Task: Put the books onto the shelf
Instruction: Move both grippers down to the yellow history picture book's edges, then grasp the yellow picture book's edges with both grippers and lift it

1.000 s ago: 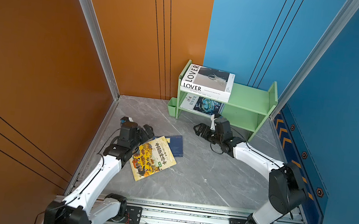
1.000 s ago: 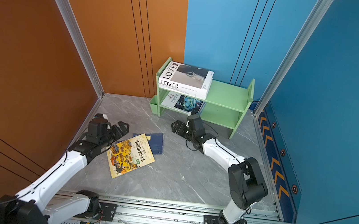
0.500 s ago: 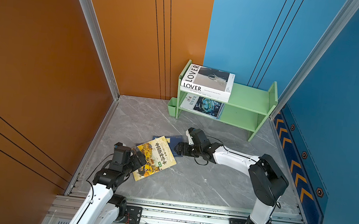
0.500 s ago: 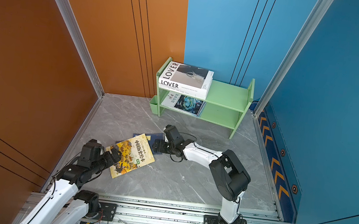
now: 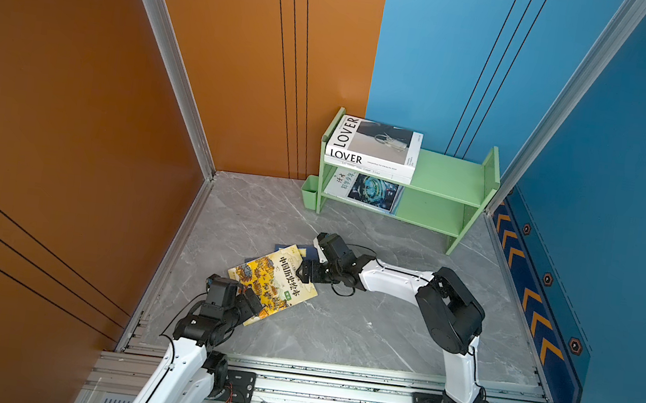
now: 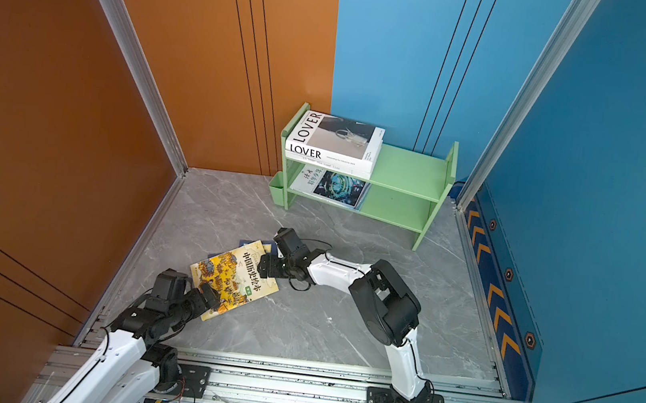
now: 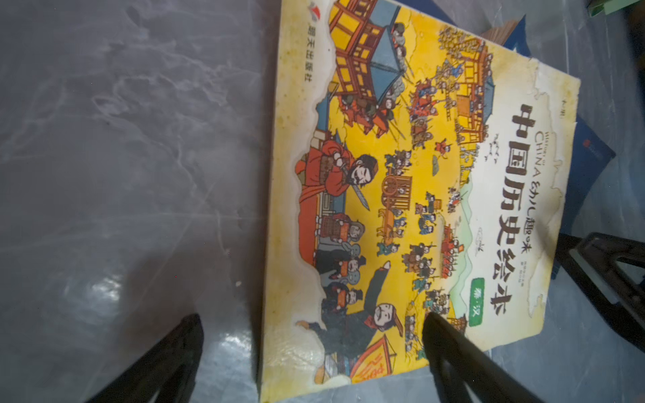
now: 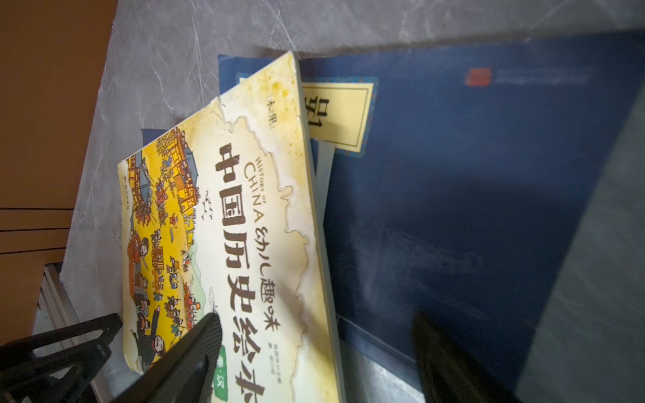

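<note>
Both tools hang released over a yellow book (image 5: 273,284) lying on navy books (image 8: 453,209) near the table's (image 5: 359,332) left edge. The left tool (image 7: 312,335) straddles the yellow book's front corner, the right tool (image 8: 316,328) its far edge. A white book (image 5: 374,146) and a teal book (image 5: 375,192) lie on the green shelf (image 5: 446,171) at the back edge.
</note>
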You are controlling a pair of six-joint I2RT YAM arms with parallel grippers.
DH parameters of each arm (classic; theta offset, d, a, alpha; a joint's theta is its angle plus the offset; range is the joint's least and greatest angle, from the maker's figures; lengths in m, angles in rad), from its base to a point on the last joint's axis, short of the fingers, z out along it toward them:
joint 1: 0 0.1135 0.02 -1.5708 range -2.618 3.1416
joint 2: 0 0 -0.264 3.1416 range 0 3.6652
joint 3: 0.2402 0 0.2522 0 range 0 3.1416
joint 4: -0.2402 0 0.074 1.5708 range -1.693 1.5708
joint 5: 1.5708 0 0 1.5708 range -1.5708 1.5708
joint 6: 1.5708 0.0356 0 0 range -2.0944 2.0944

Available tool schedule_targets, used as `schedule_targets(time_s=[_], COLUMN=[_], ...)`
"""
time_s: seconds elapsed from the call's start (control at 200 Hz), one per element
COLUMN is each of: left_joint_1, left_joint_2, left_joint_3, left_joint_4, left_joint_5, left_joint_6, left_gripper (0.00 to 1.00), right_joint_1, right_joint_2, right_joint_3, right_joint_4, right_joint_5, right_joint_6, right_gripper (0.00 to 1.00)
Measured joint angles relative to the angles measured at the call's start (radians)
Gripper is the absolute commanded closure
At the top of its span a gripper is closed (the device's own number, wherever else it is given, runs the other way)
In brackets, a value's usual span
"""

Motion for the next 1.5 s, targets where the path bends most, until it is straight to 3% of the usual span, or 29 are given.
schedule_targets(time_s=[0.32,0.511,0.646,0.851,1.026,1.136,1.502], left_joint_1=[0.000,0.002,0.002,0.002,0.002,0.002,0.002], left_joint_2=[0.014,0.035,0.068,0.101,0.106,0.123,0.146], left_joint_3=[-0.060,-0.075,-0.075,-0.074,-0.071,-0.065,-0.046], left_joint_4=[0.201,0.282,0.336,0.385,0.407,0.414,0.420], left_joint_5=[0.081,0.122,0.149,0.182,0.196,0.201,0.216], left_joint_6=[-0.072,-0.100,-0.107,-0.106,-0.106,-0.106,-0.106], left_gripper=[0.01,0.01,0.01,0.00,0.00,0.00,0.01], right_joint_1=[-0.004,-0.053,-0.093,-0.100,-0.099,-0.100,-0.101], right_joint_2=[0.047,0.048,0.042,-0.030,-0.095,-0.108,-0.108], right_joint_3=[0.023,-0.063,-0.135,-0.164,-0.172,-0.194,-0.203], right_joint_4=[0.083,0.267,0.400,0.412,0.412,0.437,0.435], right_joint_5=[-0.131,-0.294,-0.359,-0.367,-0.364,-0.369,-0.356], right_joint_6=[0.037,0.172,0.290,0.340,0.344,0.365,0.383], right_gripper=[0.22,0.27,0.38,0.58,0.51,0.53,0.81])
